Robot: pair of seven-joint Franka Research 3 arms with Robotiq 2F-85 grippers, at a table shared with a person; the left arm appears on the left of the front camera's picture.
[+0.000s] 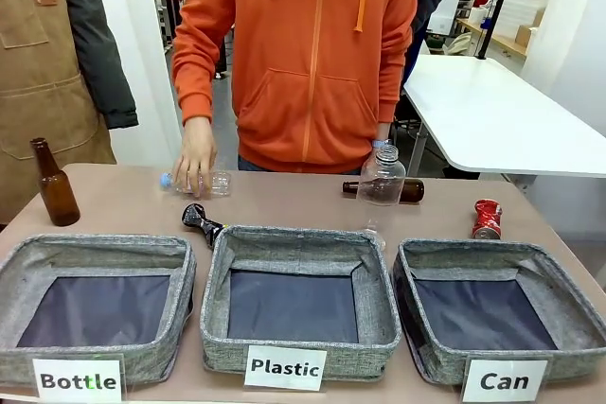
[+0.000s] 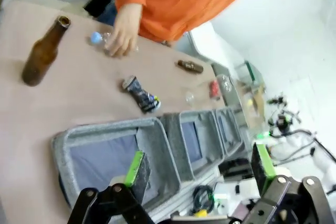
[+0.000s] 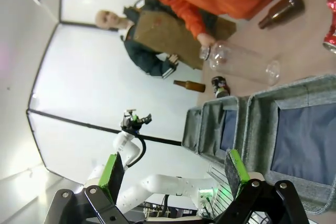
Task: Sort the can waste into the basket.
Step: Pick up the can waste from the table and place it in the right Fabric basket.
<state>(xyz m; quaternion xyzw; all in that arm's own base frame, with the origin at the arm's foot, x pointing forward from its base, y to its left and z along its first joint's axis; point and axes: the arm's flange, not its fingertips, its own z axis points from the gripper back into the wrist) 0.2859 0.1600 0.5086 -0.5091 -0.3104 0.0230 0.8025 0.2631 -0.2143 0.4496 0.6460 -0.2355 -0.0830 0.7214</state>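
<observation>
The left tool (image 2: 199,165) stands apart, empty. On the table (image 1: 123,205), the crushed black-and-silver metal can (image 1: 202,222) lies at the grey felt "Plastic" bin (image 1: 294,238)'s far left corner. The crushed red metal can (image 1: 487,219) stands just behind the square grey felt "Can" basket (image 1: 473,254). The right tool (image 3: 173,173) gapes, empty.

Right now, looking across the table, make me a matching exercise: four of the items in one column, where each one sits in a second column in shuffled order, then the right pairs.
Column one
1. red crushed can
2. black crushed can
3. upright brown glass bottle
4. clear plastic bottle lying on its side

Column two
A. under the person's hand
B. on the table just beyond the Can basket
C. beyond the Bottle basket, far left
D. at the far left corner of the Plastic basket

Pairs: 1-B, 2-D, 3-C, 4-A
</observation>
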